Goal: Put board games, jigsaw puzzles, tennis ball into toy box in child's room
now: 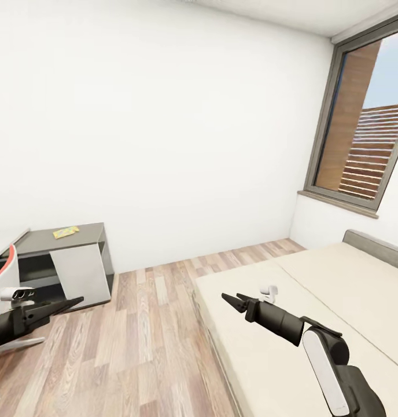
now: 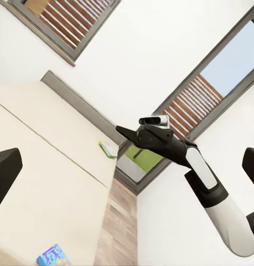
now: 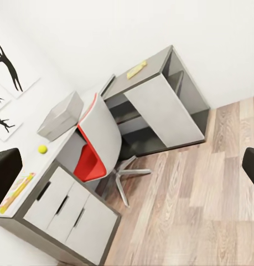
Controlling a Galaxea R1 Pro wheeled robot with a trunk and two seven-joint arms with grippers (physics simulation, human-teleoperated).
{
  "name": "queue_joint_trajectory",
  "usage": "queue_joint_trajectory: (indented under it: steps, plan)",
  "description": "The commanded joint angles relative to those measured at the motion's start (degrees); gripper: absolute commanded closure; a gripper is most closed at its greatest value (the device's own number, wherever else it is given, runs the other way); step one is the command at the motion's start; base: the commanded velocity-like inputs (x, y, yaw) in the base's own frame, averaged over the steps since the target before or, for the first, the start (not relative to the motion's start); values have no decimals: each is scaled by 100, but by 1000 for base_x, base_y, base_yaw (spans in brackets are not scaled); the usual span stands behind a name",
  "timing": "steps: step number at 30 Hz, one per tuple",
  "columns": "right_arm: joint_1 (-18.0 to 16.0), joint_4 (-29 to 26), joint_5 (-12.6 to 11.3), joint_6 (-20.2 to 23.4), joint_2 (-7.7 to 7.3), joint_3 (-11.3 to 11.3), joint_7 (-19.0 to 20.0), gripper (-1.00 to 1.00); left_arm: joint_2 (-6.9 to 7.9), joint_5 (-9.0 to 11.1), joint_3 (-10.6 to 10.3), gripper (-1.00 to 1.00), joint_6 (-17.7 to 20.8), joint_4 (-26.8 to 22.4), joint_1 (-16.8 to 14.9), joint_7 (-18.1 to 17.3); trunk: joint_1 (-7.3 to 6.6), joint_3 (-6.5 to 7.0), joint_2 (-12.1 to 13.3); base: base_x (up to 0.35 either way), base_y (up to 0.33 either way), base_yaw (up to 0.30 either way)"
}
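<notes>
The table's dark grey short part [image 1: 60,243] stands by the wall with a thin yellow slab [image 1: 66,232] on it, probably a jigsaw puzzle [image 3: 136,68]. On the light grey part sit the toy box [image 3: 60,115], the tennis ball [image 3: 42,148] and a flat multicoloured toy [image 3: 16,191] at the edge. Two board games lie on the bed [image 1: 314,313]: a pale green-white one [image 2: 107,148] and a blue one [image 2: 53,256]. My left gripper [image 1: 77,301] hangs open over the floor. Over the bed's near corner, my right gripper [image 1: 231,299] is open and empty.
A red and white swivel chair [image 3: 99,144] stands in front of the table. Black sports pictures [image 3: 8,64] hang above it. Wood-plank floor [image 1: 147,336] lies between table and bed. A grey-framed window [image 1: 361,121] is above the headboard [image 1: 375,246].
</notes>
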Motion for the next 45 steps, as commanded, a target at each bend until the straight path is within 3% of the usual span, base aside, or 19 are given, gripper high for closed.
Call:
queue_joint_trajectory:
  steps: [1, 17, 40, 45]
  plan:
    - [-4, 7, -23, 39, 1, -6, 11, -100, 2, -3, 1, -100, 61, 1, 0, -24, 3, 5, -4, 58, 125, -204]
    - [-16, 249, -54, 84, 8, -354, 15, -100, 10, -9, 4, -100, 60, 1, 0, -24, 3, 116, -4, -64, 95, -204]
    - [-30, 262, -54, 90, 12, -422, -22, -100, 10, -10, 80, -100, 61, 1, 8, -24, 3, 219, -4, -10, 166, -170]
    - [-33, 279, -55, 99, 20, -554, -25, -100, 10, -10, 80, -100, 61, 1, 8, -24, 3, 219, -4, -1, 57, -256]
